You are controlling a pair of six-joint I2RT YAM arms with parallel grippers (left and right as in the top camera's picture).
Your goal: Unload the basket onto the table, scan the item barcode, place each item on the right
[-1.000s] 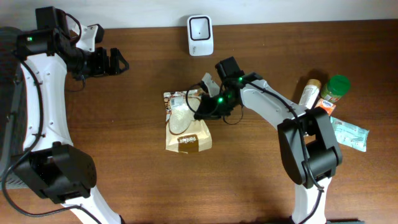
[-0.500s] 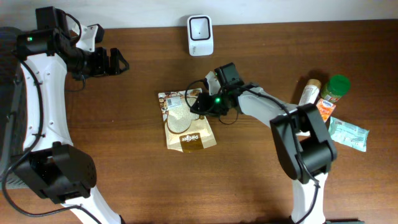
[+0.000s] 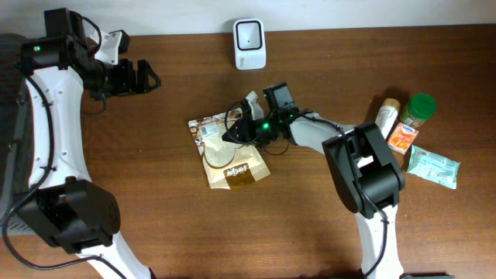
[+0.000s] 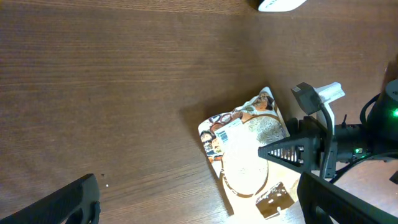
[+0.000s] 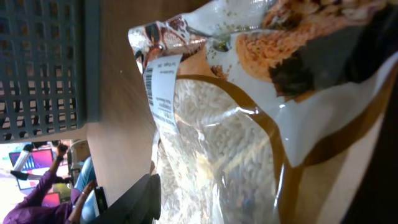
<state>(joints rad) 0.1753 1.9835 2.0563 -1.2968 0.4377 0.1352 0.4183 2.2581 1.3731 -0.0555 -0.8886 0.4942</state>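
One: Two arms are up. Where does each sit against the edges?

Two: The left gripper [image 3: 146, 77] hangs near the far left corner of the bench [image 3: 139, 194]. Its fingers are wide apart with nothing between them. The right gripper [image 3: 235, 130] is at mid-bench, low over the far right part of the rice pouch [image 3: 229, 159].

One: Is the right one clamped on it?

Two: I cannot tell. From the left wrist, one finger [image 4: 287, 152] lies across the pouch's clear window. Its own camera is filled by the pouch, with one dark finger [image 5: 134, 199] at the bottom of the view.

One: And the pouch itself?

Two: It lies flat on the wood at the centre of the bench. The white barcode label [image 4: 227, 129] faces up near the far left corner. The white scanner [image 3: 249, 33] stands at the far edge against the wall, apart from the pouch.

One: Room to move?

Two: Bare wood runs between the left gripper and the pouch, and across the near side. At the right end a bottle [image 3: 385, 115], a green-lidded jar [image 3: 420, 110], an orange packet [image 3: 403, 138] and a teal packet [image 3: 434, 167] cluster together, well apart from the pouch.

One: Surface and room?

Two: Dark brown wood grain, with a pale wall behind. A grey mesh basket [image 5: 43, 62] shows beyond the bench edge in the right wrist view.
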